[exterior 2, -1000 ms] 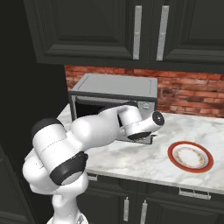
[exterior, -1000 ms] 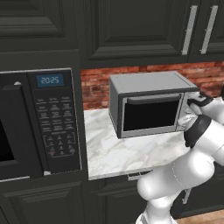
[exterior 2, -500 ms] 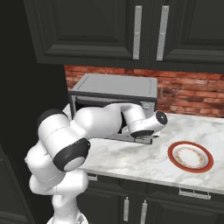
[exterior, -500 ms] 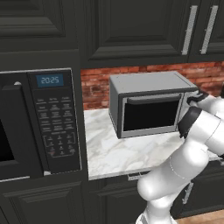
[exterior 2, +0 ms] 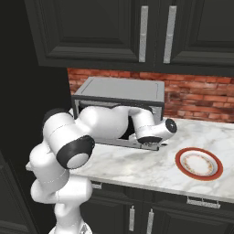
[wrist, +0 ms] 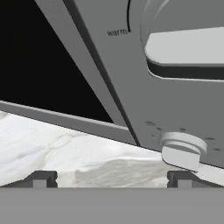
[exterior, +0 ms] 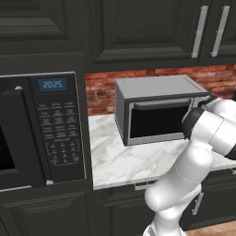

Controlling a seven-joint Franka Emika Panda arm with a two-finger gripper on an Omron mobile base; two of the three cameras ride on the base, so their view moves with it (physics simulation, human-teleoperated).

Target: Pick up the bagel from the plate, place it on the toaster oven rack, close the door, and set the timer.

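At toaster oven (exterior: 159, 110) knobs (wrist: 181, 148), fingers (wrist: 179, 178) spread.

The arm is bent forward at the elbow; the gripper (wrist: 111, 178) is held wide open, nothing between its fingertips (wrist: 40, 178).

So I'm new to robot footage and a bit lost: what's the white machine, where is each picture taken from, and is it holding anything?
It's a white robot arm in a rendered kitchen. Two pictures come from cameras behind it, left and right; the third looks along its tool. On the marble counter stand a boxy grey toaster oven, door closed, and a white plate with a red-orange rim, with nothing on it. The tool is open, holds nothing, and faces the oven's round knobs.
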